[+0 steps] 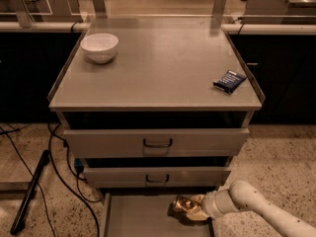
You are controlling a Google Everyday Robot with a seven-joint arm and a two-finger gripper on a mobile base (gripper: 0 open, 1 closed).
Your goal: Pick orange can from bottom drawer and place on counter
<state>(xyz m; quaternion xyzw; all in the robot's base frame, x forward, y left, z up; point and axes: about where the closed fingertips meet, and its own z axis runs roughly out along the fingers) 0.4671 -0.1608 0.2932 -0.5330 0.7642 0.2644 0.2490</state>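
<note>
The bottom drawer [138, 221] is pulled out below the two upper drawers, and its flat grey floor shows. The orange can [180, 203] is held just above the drawer's floor at its back right, gold and mottled. My gripper [190, 209] reaches in from the lower right on a white arm and is shut on the can. The fingers partly hide the can's right end. The counter [158, 68] is the broad grey top of the cabinet, well above the gripper.
A white bowl [99, 47] stands at the counter's back left. A dark blue packet [229, 81] lies near its right rim. Two drawers with loop handles [158, 143] sit slightly open above the gripper. Black cables [54, 167] and a dark bar [29, 194] lie on the floor at left.
</note>
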